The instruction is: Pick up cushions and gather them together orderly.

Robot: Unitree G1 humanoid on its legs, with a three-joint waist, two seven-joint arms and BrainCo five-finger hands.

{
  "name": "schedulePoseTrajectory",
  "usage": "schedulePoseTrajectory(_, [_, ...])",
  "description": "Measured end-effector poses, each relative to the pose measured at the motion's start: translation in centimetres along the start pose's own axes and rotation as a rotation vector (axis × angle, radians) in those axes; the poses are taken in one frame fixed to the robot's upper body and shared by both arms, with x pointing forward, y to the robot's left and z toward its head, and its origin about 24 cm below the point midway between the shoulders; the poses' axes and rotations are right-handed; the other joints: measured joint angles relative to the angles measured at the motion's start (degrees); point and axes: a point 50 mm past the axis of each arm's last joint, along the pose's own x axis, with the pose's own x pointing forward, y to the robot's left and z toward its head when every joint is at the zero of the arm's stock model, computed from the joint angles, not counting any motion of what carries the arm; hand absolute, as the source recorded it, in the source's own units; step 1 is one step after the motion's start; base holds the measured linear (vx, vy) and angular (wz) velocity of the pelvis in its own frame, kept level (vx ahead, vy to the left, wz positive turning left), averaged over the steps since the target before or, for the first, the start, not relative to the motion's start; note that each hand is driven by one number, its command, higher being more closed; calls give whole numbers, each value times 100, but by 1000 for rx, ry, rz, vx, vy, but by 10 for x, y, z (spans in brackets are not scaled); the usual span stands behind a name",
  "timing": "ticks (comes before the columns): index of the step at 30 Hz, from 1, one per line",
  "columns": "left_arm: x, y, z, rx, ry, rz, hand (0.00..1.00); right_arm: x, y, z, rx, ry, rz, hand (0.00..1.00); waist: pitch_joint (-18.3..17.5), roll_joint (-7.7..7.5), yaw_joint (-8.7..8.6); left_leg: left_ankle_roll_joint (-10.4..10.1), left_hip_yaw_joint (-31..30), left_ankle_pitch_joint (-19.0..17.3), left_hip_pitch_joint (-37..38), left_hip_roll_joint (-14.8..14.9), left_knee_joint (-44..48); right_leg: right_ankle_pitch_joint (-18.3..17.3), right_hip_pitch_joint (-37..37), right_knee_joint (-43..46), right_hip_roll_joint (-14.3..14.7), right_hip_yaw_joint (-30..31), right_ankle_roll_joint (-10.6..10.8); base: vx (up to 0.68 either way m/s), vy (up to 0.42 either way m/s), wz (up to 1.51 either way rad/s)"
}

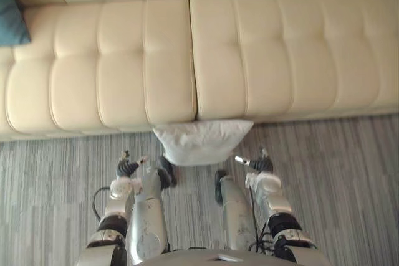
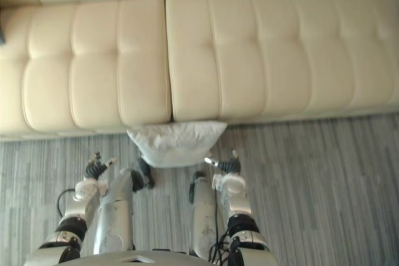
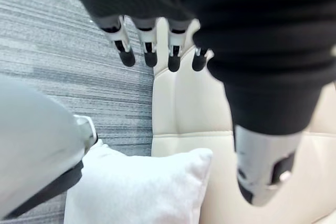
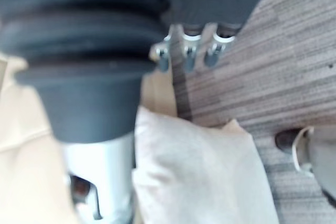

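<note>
A white cushion (image 1: 202,141) lies on the floor, its back edge against the base of the cream sofa (image 1: 249,48) where the two seat sections meet. My left hand (image 1: 126,168) hovers just left of the cushion's near corner, fingers relaxed and empty. To the right of the cushion, my right hand (image 1: 259,165) hangs the same way, holding nothing. The left wrist view has the cushion (image 3: 142,192) past my left hand (image 3: 149,51). In the right wrist view the cushion (image 4: 199,177) lies below my right hand (image 4: 105,40). A teal cushion (image 1: 9,17) rests on the sofa's far left.
Grey striped carpet (image 1: 349,166) runs along the sofa front on both sides of me. The sofa's long tufted seat (image 2: 280,54) stretches off to the right.
</note>
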Motion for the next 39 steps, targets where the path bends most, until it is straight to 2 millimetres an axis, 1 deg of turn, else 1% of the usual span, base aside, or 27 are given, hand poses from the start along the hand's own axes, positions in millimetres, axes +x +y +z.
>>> schedulePoseTrajectory(1, [3,1,6,-7,-16,7,0,4,-1,8,1,-24,-5,0,42,10,0,12,-1,3,-196,18,43,8,-223,89,22,29,-13,-244,-16,-29])
schedulePoseTrajectory(2, [12,2,34,-26,-85,20,0,13,-1,33,10,-89,-25,0,117,38,35,24,43,4,-869,185,320,71,-956,280,87,81,-86,-167,-9,-43])
schedulePoseTrajectory(3, [16,4,43,-26,-109,26,0,17,0,48,18,-129,-33,0,240,47,81,45,40,12,-1105,306,441,78,-1208,451,174,80,-70,-213,-25,-51])
schedulePoseTrajectory(4, [20,2,63,-29,-159,19,0,20,0,70,30,-196,-43,0,494,46,98,128,53,67,-1302,358,604,53,-1465,680,214,161,-39,-121,-30,-36])
schedulePoseTrajectory(5, [23,-2,84,-37,-220,9,0,23,1,90,37,-257,-45,0,622,40,93,136,90,88,-1589,396,696,66,-1794,795,215,198,-24,-77,-13,-20])
schedulePoseTrajectory(6, [24,-4,94,-38,-247,3,0,23,2,100,41,-284,-47,0,683,53,94,191,92,120,-1708,415,739,91,-1925,852,227,212,4,-35,2,-12])
schedulePoseTrajectory(7, [24,-6,107,-38,-286,-5,0,23,3,111,42,-323,-53,0,760,54,95,234,96,133,-1856,437,817,122,-2090,948,238,227,62,-20,0,-11])
schedulePoseTrajectory(8, [24,-9,121,-43,-333,-12,0,23,5,123,46,-356,-53,0,781,42,115,271,98,145,-2094,493,934,120,-2337,1070,241,242,65,-12,-7,-11])
schedulePoseTrajectory(9, [23,-10,135,-45,-374,-18,0,23,7,133,54,-385,-54,0,789,40,131,280,96,143,-2300,515,999,118,-2568,1162,250,253,67,-6,-9,-10])
schedulePoseTrajectory(10, [23,-11,141,-42,-393,-21,0,22,8,138,59,-399,-52,0,797,38,135,282,97,145,-2387,523,1030,116,-2666,1210,252,259,69,4,-14,-4])
schedulePoseTrajectory(11, [22,-12,150,-29,-422,-25,0,21,10,147,68,-428,-49,0,812,32,139,303,103,158,-2540,526,1083,114,-2849,1304,252,278,73,0,0,0])
schedulePoseTrajectory(12, [22,-13,164,-17,-460,-22,0,20,15,161,68,-466,-36,0,880,31,142,311,110,160,-2703,556,1166,102,-3049,1437,265,321,83,-8,-23,-3])
schedulePoseTrajectory(13, [21,-13,168,-12,-474,-23,0,19,17,165,65,-478,-31,0,882,34,145,310,110,159,-2773,569,1194,100,-3129,1474,273,323,85,-22,-28,-5])
schedulePoseTrajectory(17, [11,-24,205,12,-602,-56,0,14,28,199,55,-574,-23,0,908,27,159,331,125,204,-3274,612,1273,107,-3708,1685,289,333,90,-27,-17,1])
schedulePoseTrajectory(18, [10,-27,210,14,-617,-62,0,13,29,204,56,-587,-21,0,920,26,166,329,131,205,-3320,620,1279,112,-3761,1698,294,338,82,-28,-3,-4])
schedulePoseTrajectory(19, [6,-32,218,22,-649,-73,0,10,32,214,52,-619,-16,0,956,33,181,331,142,205,-3403,657,1298,123,-3855,1709,316,346,63,-25,4,-8])
schedulePoseTrajectory(20, [4,-33,222,24,-669,-74,0,8,34,219,53,-635,-15,100,957,32,186,334,148,203,-3464,687,1312,137,-3915,1710,335,347,51,-24,8,-10])
schedulePoseTrajectory(23, [-10,-46,246,57,-773,-93,0,-10,47,250,76,-756,0,100,961,30,187,347,162,251,-3741,696,1332,191,-4235,1810,333,357,104,-18,9,0])
schedulePoseTrajectory(26, [-17,-52,259,65,-825,-92,0,-16,54,259,55,-802,-5,100,963,27,187,351,161,317,-3831,700,1353,191,-4356,1898,325,350,105,-19,3,5])
schedulePoseTrajectory(28, [-19,-57,258,65,-831,-87,0,-21,59,266,44,-834,-12,100,965,26,195,365,138,328,-3873,725,1394,186,-4395,1954,339,328,102,0,0,0])
schedulePoseTrajectory(29, [-20,-61,257,75,-835,-91,100,-26,62,268,45,-852,-5,100,965,26,200,364,112,329,-3893,744,1418,185,-4400,1969,355,311,101,0,0,0])
schedulePoseTrajectory(32, [-25,-69,258,82,-857,-101,100,-33,67,271,18,-897,-9,100,965,26,162,356,76,366,-3924,745,1400,187,-4409,1975,352,265,98,-17,2,3])
schedulePoseTrajectory(34, [-29,-74,259,80,-869,-116,100,-35,68,272,20,-901,-18,100,965,26,153,354,63,387,-3930,742,1382,192,-4409,1971,344,243,88,-25,6,5])
schedulePoseTrajectory(36, [-36,-83,260,77,-899,-138,100,-37,67,274,26,-910,-26,100,965,26,131,354,48,464,-3928,709,1287,213,-4408,1936,318,200,57,-31,7,9])
schedulePoseTrajectory(39, [-43,-87,261,87,-932,-151,100,-42,68,278,32,-932,-25,100,965,26,111,338,20,578,-3927,686,1171,262,-4409,1887,309,147,23,-33,-1,8])
